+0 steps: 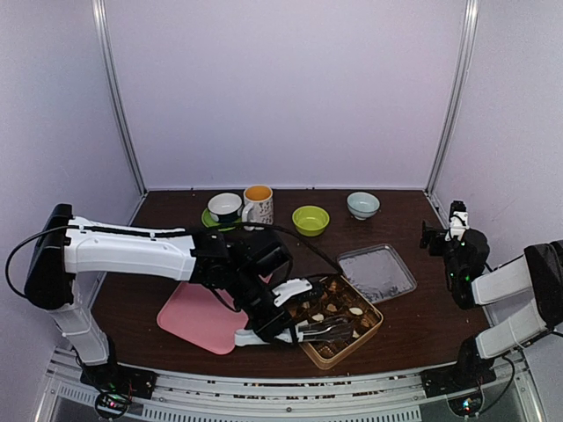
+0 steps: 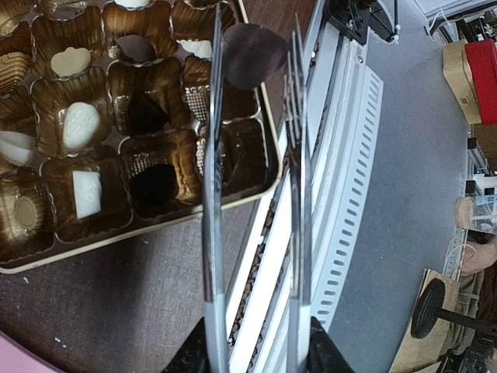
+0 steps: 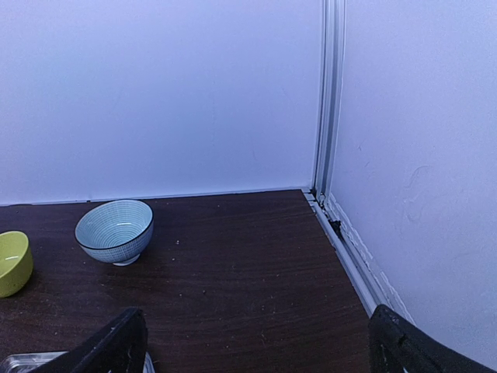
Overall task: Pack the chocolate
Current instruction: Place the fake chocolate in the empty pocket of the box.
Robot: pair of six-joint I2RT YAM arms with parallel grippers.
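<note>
My left gripper (image 2: 256, 351) (image 1: 280, 318) is shut on metal tongs (image 2: 213, 194) (image 1: 327, 331). A dark brown rounded chocolate (image 2: 252, 54) sits pinched between the tong tips, above the edge of the gold tray (image 2: 155, 225) (image 1: 330, 359). The tray's gold cups hold cream-white pieces (image 2: 80, 124) and dark pieces (image 2: 147, 113); some cups look empty. Far off at the table's right side, my right gripper (image 3: 260, 350) (image 1: 446, 231) stands open with nothing between its fingers.
A pink board (image 1: 198, 316) lies left of the tray and a clear plastic lid (image 1: 376, 272) right of it. Along the back stand a cup on a green saucer (image 1: 225, 207), a mug (image 1: 258, 204), a green bowl (image 1: 310, 219) and a blue bowl (image 3: 115, 231). The table's near edge rail (image 2: 334, 194) runs beside the tray.
</note>
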